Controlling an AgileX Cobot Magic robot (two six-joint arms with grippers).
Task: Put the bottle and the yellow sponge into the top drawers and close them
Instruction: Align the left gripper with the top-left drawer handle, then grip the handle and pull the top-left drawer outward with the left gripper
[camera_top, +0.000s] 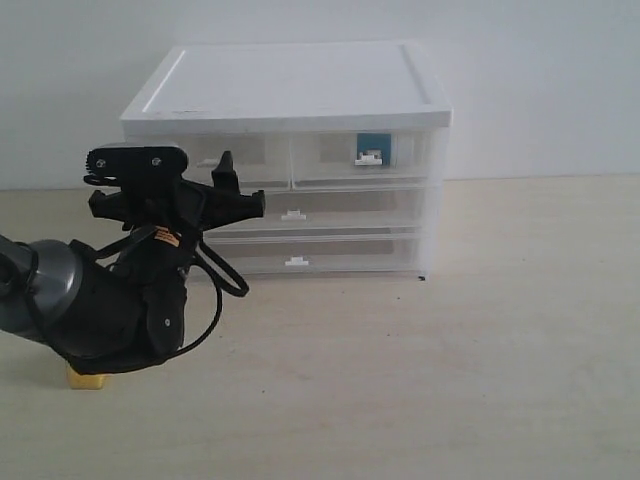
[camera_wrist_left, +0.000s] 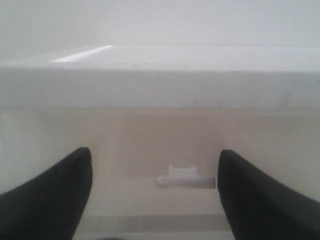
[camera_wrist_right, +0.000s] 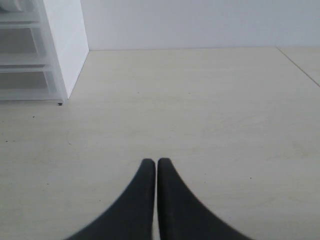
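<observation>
The white-topped cabinet (camera_top: 290, 85) stands at the back of the table. Both top drawers look shut. Through the translucent front of the right top drawer (camera_top: 330, 150) shows the teal label of the bottle (camera_top: 373, 146). My left gripper (camera_top: 238, 185) is open just in front of the left top drawer (camera_top: 255, 152). In the left wrist view its fingers (camera_wrist_left: 50, 200) flank that drawer's white pull tab (camera_wrist_left: 185, 178) without touching it. The yellow sponge (camera_top: 85, 379) lies on the table under the left arm, mostly hidden. My right gripper (camera_wrist_right: 152, 162) is shut and empty over bare table.
Two full-width drawers (camera_top: 310, 215) sit below the top ones, each with a white tab. The cabinet's side wall (camera_wrist_right: 62, 50) shows at the edge of the right wrist view. The light wooden table (camera_top: 480, 340) spreads in front and to the right.
</observation>
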